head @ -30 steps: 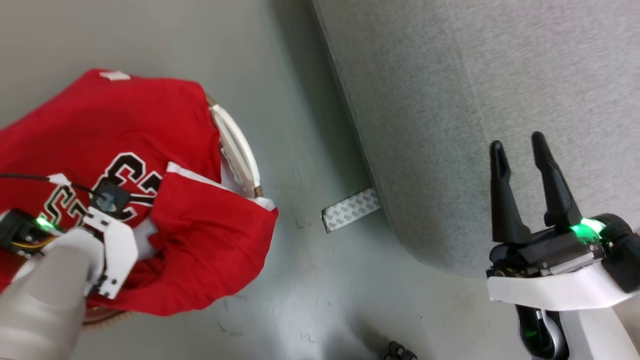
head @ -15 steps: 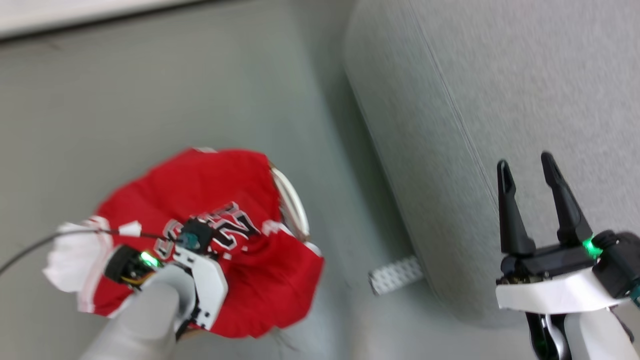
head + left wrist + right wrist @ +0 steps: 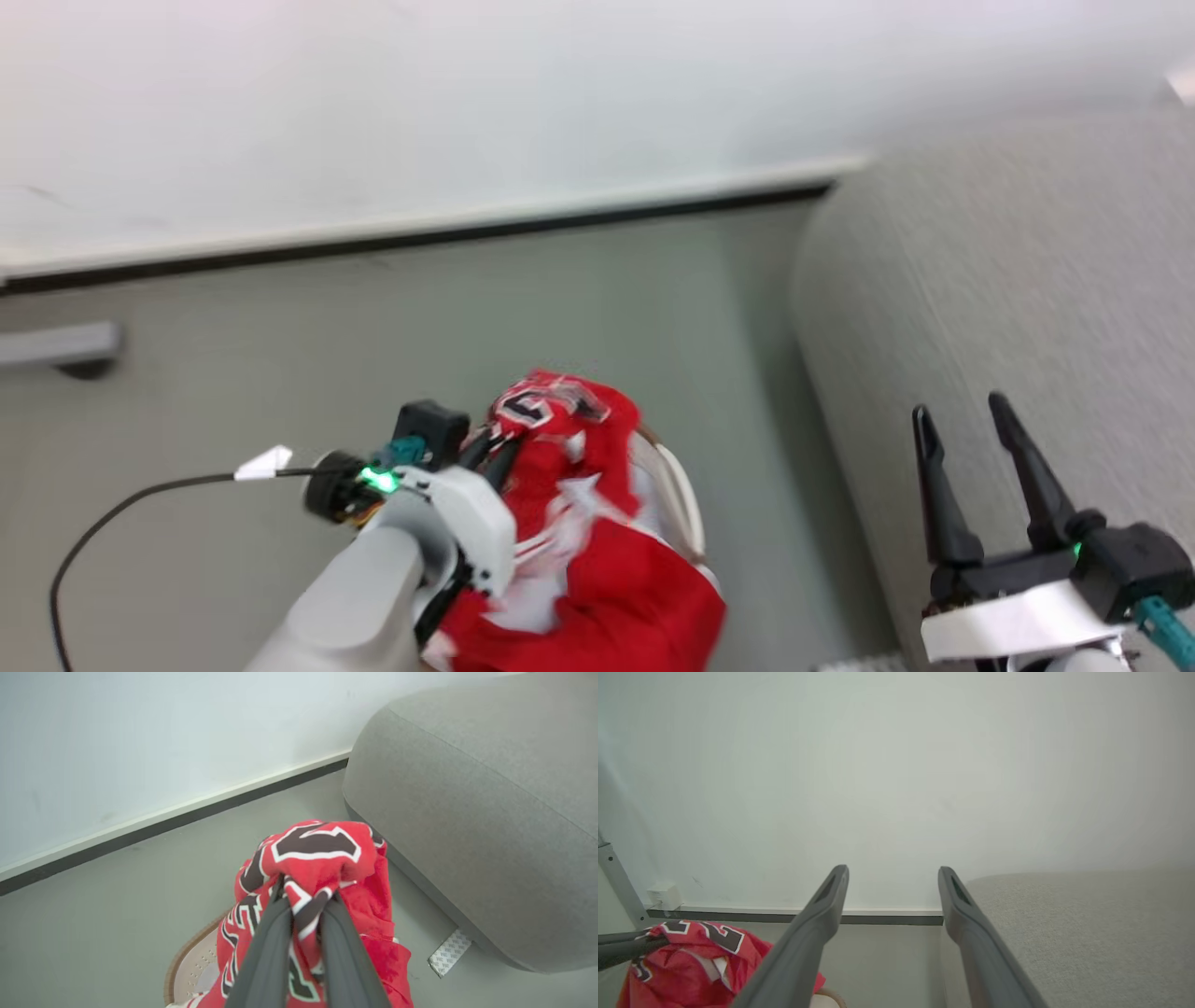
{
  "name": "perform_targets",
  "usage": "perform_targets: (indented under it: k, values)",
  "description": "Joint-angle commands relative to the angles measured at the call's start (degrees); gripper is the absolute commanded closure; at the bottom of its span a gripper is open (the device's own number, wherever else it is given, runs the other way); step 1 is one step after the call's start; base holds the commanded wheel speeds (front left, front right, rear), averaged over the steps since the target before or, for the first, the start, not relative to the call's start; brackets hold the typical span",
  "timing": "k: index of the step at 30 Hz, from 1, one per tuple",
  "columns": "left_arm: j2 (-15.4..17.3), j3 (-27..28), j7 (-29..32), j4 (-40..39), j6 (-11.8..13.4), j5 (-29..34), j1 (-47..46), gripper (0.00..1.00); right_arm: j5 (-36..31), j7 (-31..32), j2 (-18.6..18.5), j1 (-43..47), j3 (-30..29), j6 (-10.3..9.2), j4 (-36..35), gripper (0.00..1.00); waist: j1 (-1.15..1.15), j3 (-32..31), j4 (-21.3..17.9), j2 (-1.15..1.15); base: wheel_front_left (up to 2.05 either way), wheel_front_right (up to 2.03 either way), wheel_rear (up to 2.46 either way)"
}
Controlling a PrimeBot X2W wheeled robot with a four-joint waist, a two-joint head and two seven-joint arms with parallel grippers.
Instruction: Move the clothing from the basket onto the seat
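My left gripper (image 3: 497, 450) is shut on a bunched fold of the red jersey (image 3: 616, 579), which it holds up above the basket (image 3: 684, 499). In the left wrist view the two fingers (image 3: 268, 933) pinch the lettered cloth (image 3: 322, 849), and the rest hangs down over the basket's brown-banded rim (image 3: 184, 963). The grey seat (image 3: 1008, 308) lies to the right, its rounded corner (image 3: 467, 812) close to the clothing. My right gripper (image 3: 959, 406) stands open over the seat's edge. Between its fingers (image 3: 893, 870) there is nothing, and the jersey (image 3: 691, 956) shows at that view's lower left.
A white wall with a dark baseboard (image 3: 420, 238) runs behind. A patterned white tape strip (image 3: 449, 952) lies on the floor by the seat's base. A black cable (image 3: 112, 523) trails left from my left wrist. A grey metal leg (image 3: 616, 882) and a wall socket (image 3: 663, 895) stand at the far left.
The head camera has tilted up, bringing the wall into view. My left gripper has risen with the jersey, which now hangs bunched instead of spread over the basket. The right gripper stays open.
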Motion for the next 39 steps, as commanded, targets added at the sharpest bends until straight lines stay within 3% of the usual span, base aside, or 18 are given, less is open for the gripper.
perform_targets:
  k: [1, 13, 28, 39]
  values:
    - [0.04, 0.53, -0.16, -3.22, 0.02, -1.36, 1.43, 1.0, -0.26, 0.04, -0.51, 1.62, 0.15, -0.12, 0.58, 0.0, 0.01, -5.69, 5.63, 0.0, 0.0, 0.0, 0.0]
    - [1.4, 3.59, 0.25, -22.27, 0.04, -9.18, -0.11, 1.0, 1.45, 0.04, -1.59, 5.47, 3.44, -0.12, 2.29, 0.0, 0.01, -11.01, 11.3, 0.0, 0.0, 0.0, 0.0]
    - [4.0, 5.34, 6.02, -35.56, 2.95, -12.49, 1.86, 1.0, 3.81, 0.04, -2.56, 4.89, 9.14, -0.12, 1.86, 0.0, 0.01, -12.44, 11.95, 0.0, 0.0, 0.0, 0.0]
    - [2.21, 4.02, 7.36, -38.18, 2.5, -14.06, 2.31, 1.0, 9.23, 0.04, -6.12, -1.79, 28.47, -0.12, 2.95, 0.0, 0.01, -11.71, 11.86, 0.0, 0.0, 0.0, 0.0]
